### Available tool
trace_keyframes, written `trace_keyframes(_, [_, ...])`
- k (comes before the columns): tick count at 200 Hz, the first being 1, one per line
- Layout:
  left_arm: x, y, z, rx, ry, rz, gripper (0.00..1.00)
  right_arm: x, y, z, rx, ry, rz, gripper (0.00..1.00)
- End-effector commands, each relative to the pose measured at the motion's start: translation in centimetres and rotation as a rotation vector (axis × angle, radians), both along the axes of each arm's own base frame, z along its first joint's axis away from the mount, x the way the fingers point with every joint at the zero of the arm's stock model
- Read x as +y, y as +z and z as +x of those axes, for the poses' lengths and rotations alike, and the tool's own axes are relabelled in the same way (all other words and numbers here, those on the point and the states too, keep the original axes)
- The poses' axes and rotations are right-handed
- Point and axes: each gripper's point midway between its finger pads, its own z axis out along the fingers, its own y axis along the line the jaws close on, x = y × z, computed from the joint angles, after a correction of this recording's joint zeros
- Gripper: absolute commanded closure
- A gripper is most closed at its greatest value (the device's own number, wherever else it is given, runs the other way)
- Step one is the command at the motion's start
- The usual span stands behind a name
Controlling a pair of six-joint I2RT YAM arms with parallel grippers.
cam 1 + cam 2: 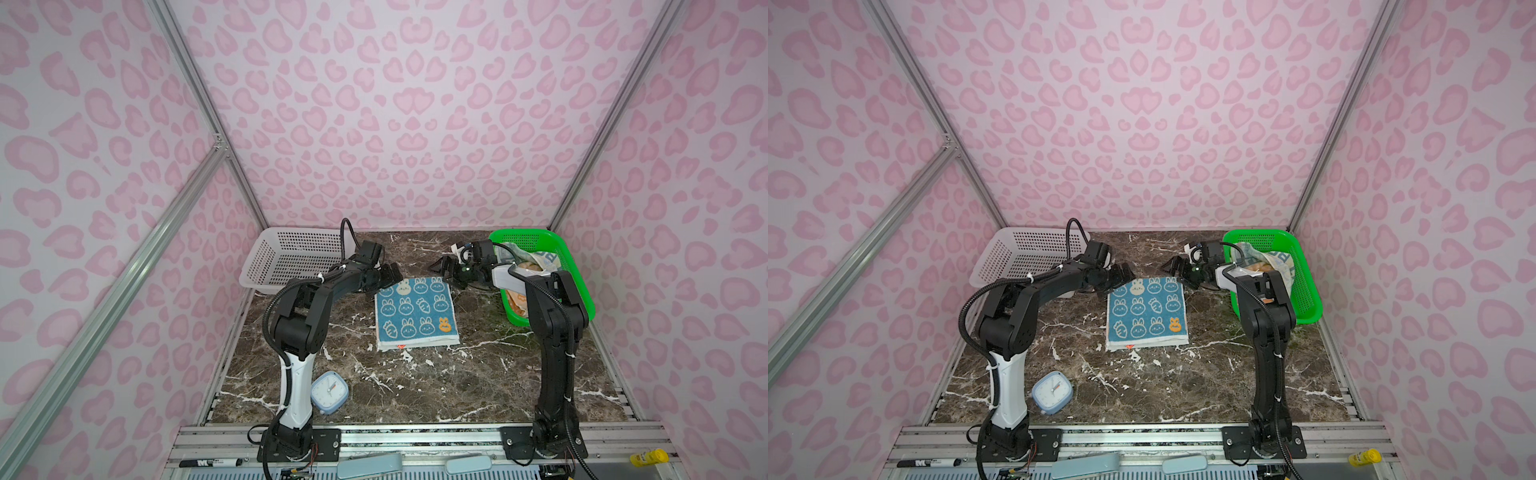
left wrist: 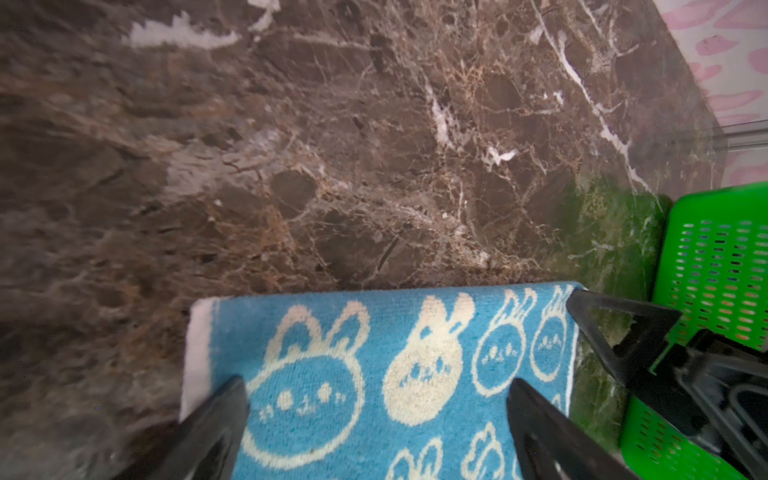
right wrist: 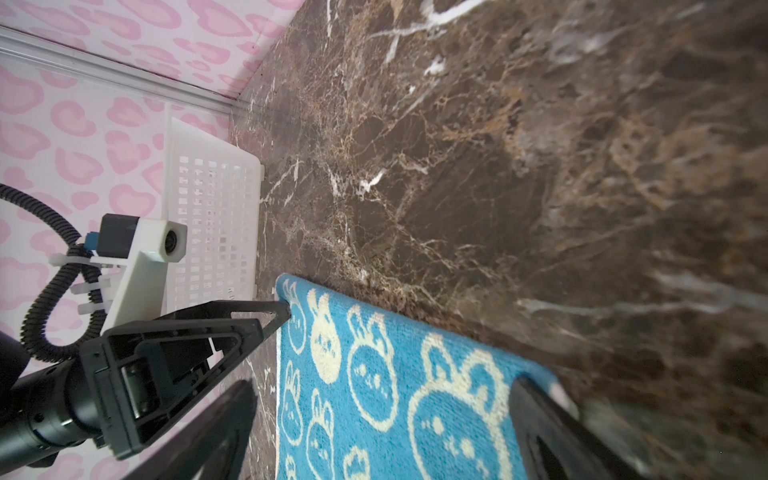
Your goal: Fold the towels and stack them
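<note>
In both top views you see the blue towel (image 1: 417, 312) (image 1: 1147, 311) lying flat in the middle of the marble table (image 1: 415, 382), bunny print facing up. Your left gripper (image 1: 388, 277) sits at its far left corner and your right gripper (image 1: 442, 270) at its far right corner. Crumpled cloths (image 1: 536, 259), cream-blue and orange, lie in the green basket (image 1: 577, 266) at the far right. The white basket (image 1: 266, 266) stands at the far left, and a small clock (image 1: 329, 392) stands near the left arm's base.

In the left wrist view, your left gripper (image 2: 376, 381) has its jaws spread wide, straddling the towel's far edge with nothing between them but the cloth's surface. You cannot tell whether the tips touch it. One finger of the right gripper (image 2: 623, 332) reaches the towel's corner, in front of the green basket.

In the right wrist view, your right gripper (image 3: 382, 384) is likewise spread wide over the towel's edge, holding nothing. The left gripper's tip meets the opposite corner, beside the white basket.
</note>
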Motion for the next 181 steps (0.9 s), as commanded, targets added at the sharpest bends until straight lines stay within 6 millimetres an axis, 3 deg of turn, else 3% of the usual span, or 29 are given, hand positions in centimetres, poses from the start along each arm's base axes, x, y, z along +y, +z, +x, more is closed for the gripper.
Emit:
trace_keyframes(1, [2.0,-0.8,-0.7,0.019,0.016,0.104,0.02,-1.9,-3.1,-1.9,0.106,-0.021,-0.107,0.02])
trace_keyframes(33, [0.5,1.0,-0.8,-0.025,-0.027,0.047,0.02,-1.9,-0.9,-2.3,0.054,0.017,-0.133,0.02])
trace_keyframes(62, [-0.6,3.7,-0.9,-0.098,-0.08,0.046,0.02,-3.5,1.4,-2.0,-0.016,0.021,-0.255,0.02])
trace_keyframes(81, [-1.1,5.1,-1.1,-0.133,-0.095,0.049,0.02,-5.0,0.1,-2.2,0.011,0.027,-0.372,0.02])
trace_keyframes(86, [-1.2,5.4,-1.2,-0.14,-0.099,0.047,0.02,-5.1,0.8,-1.3,-0.014,0.024,-0.386,0.02])
trace_keyframes(106, [-1.8,6.0,-1.7,-0.151,-0.116,0.049,0.02,-5.3,-0.2,-1.3,-0.004,0.041,-0.418,0.05])
trace_keyframes(151, [-1.8,5.4,-2.4,-0.138,-0.116,0.055,0.02,-5.3,-2.3,-1.3,0.025,0.07,-0.452,0.31])
trace_keyframes(181, [-1.7,5.0,-2.8,-0.13,-0.117,0.056,0.02,-4.7,-3.2,-1.3,0.037,0.091,-0.456,0.39])
